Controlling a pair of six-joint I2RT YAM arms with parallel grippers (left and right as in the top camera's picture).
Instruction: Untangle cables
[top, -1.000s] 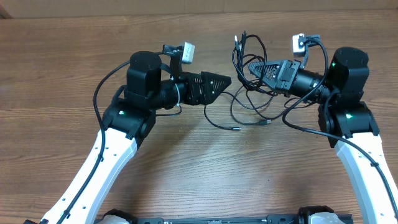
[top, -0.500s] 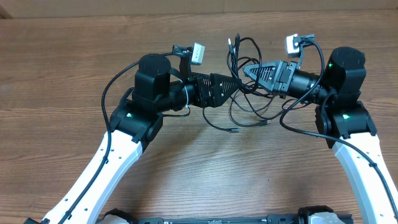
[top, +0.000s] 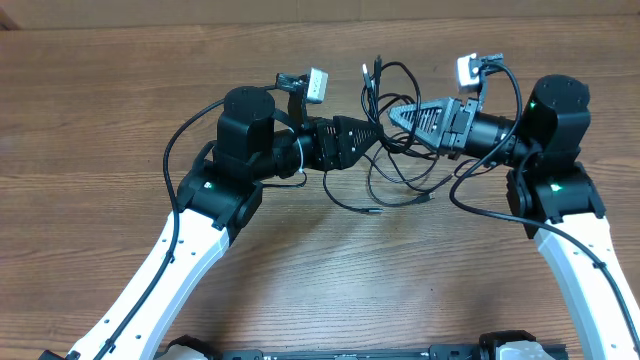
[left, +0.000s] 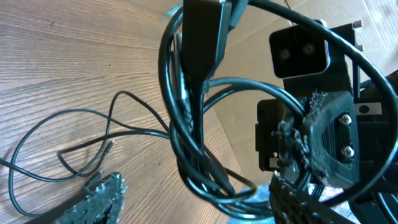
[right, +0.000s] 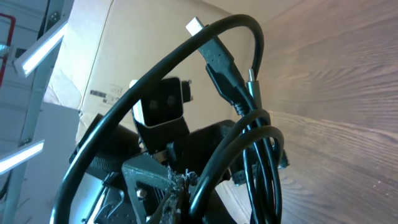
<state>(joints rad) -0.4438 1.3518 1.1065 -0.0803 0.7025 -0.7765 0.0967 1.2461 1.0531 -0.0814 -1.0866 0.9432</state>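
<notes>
Toward two o'clock from centre, the right gripper (top: 393, 113) was clamped shut on the cables (left: 186, 146), lifting their looped bundle, likely so the strands hung apart. The left gripper (top: 376, 134), jaws wide and empty, straddled them from nine o'clock, probably to catch one loop. Loose ends trailed toward six o'clock over the brown wood-grain table (top: 100, 120), with cardboard (right: 118, 56) beyond.

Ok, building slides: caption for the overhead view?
Right gripper shut on the looped cables over the wooden table; left gripper open, jaws facing them.
</notes>
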